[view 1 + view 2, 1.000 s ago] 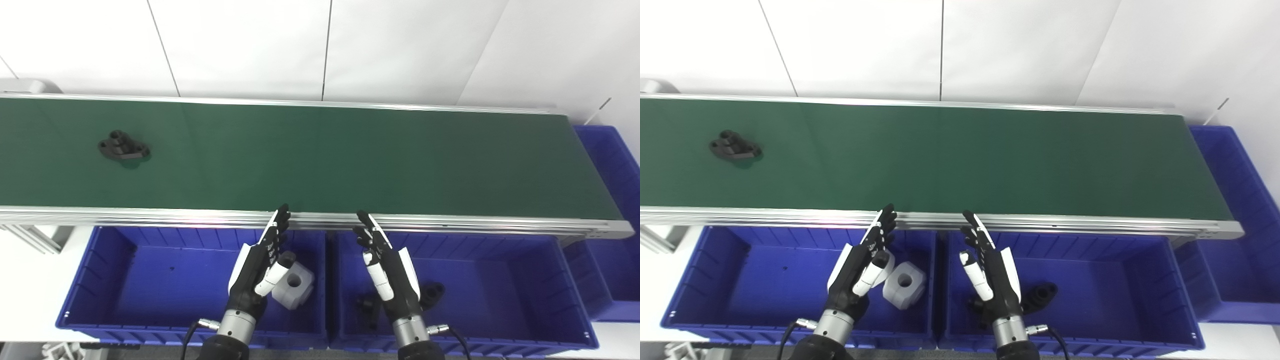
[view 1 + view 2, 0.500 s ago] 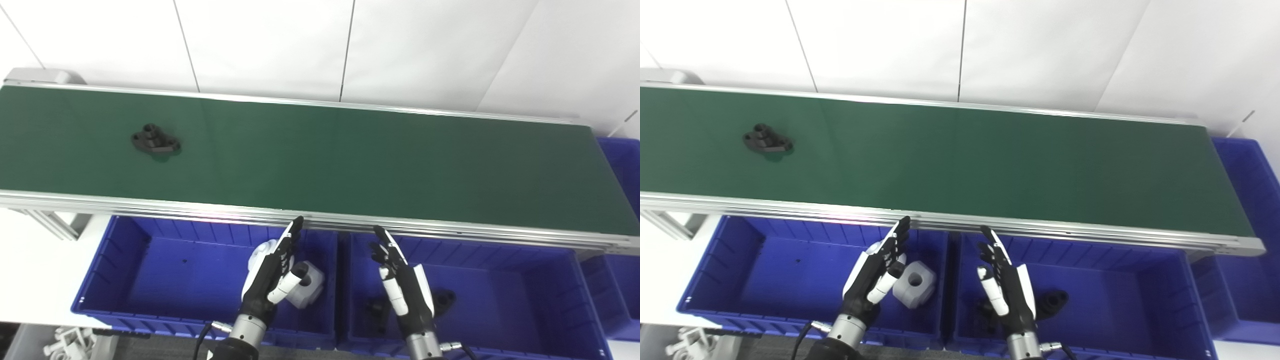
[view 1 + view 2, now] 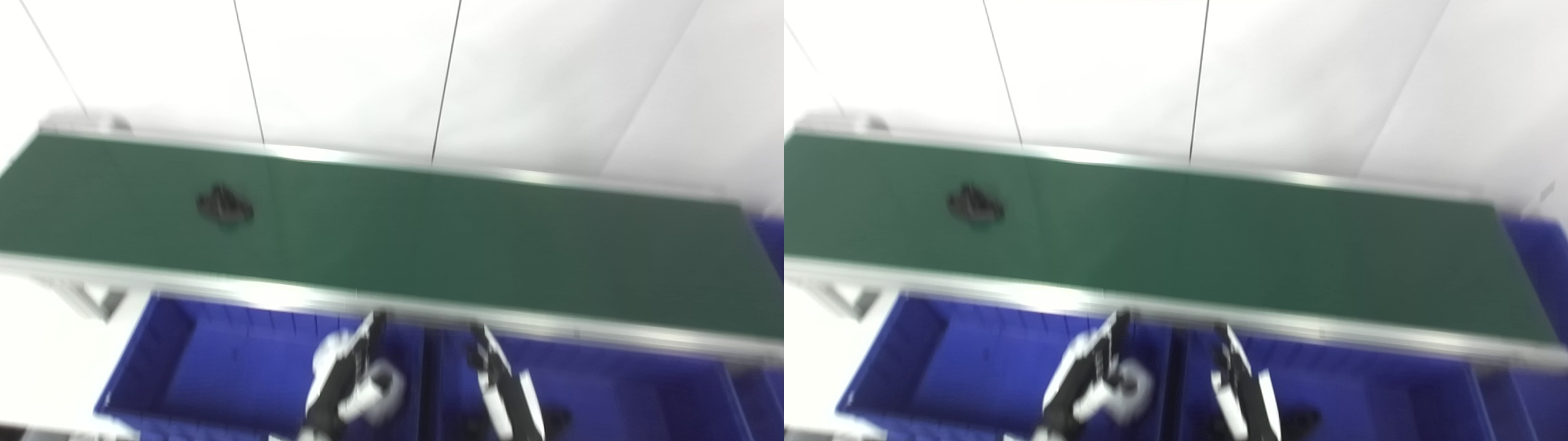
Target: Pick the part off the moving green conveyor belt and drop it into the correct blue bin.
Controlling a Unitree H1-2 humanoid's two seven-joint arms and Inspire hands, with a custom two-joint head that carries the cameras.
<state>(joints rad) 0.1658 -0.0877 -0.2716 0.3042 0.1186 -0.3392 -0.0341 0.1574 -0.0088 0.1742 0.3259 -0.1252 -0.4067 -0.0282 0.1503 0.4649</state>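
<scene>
The picture is motion-blurred. A black part [image 3: 224, 207] lies on the green conveyor belt [image 3: 429, 233], on its left portion. My left hand [image 3: 343, 380] hovers over the left blue bin [image 3: 184, 367], fingers apart and empty, well short of the part. My right hand [image 3: 505, 392] hovers over the middle blue bin [image 3: 643, 398], also open and empty. Both hands stay below the belt's near rail. The part also shows in the right eye view [image 3: 975, 206].
A white block [image 3: 383, 395] lies in the left bin beside my left hand. A dark part [image 3: 554, 421] lies in the middle bin. Another blue bin [image 3: 1540, 257] stands at the belt's right end. A white wall rises behind the belt.
The camera has tilted and swung left, shifting and blurring the whole picture. The black part has ridden rightward along the belt. Both hands stay open over the bins.
</scene>
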